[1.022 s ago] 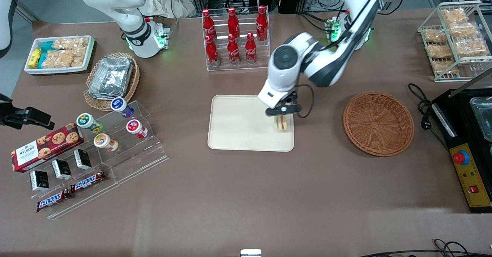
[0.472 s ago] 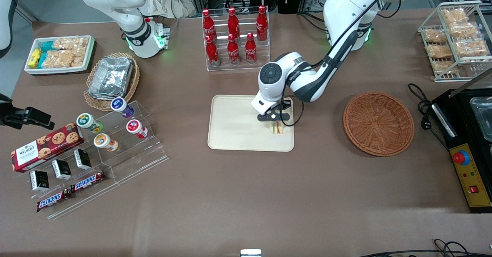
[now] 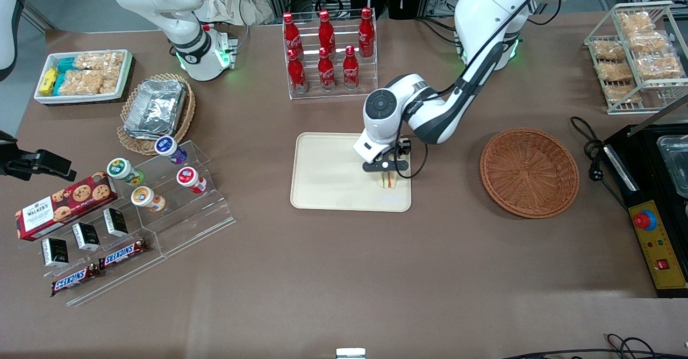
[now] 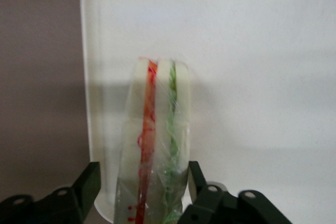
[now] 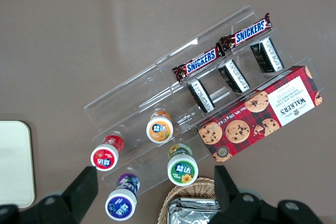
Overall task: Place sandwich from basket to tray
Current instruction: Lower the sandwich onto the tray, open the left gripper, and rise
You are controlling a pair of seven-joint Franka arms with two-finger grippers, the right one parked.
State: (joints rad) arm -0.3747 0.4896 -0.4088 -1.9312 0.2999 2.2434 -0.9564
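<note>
1. Tool [image 3: 386, 169] is low over the tray [image 3: 328, 176], at the tray end nearest the basket [image 3: 529, 172].
2. Sandwich [image 4: 155, 145] stands on edge on the tray, close to its rim, between the tool's fingers [image 4: 86, 184].
3. Wrist view: fingers are parted – a gap shows on one side of the sandwich, the other finger sits just beside it; not gripping.
4. Basket lies on the desk [image 3: 344, 273], well apart from the tray, toward the working arm's end – nothing in it.
</note>
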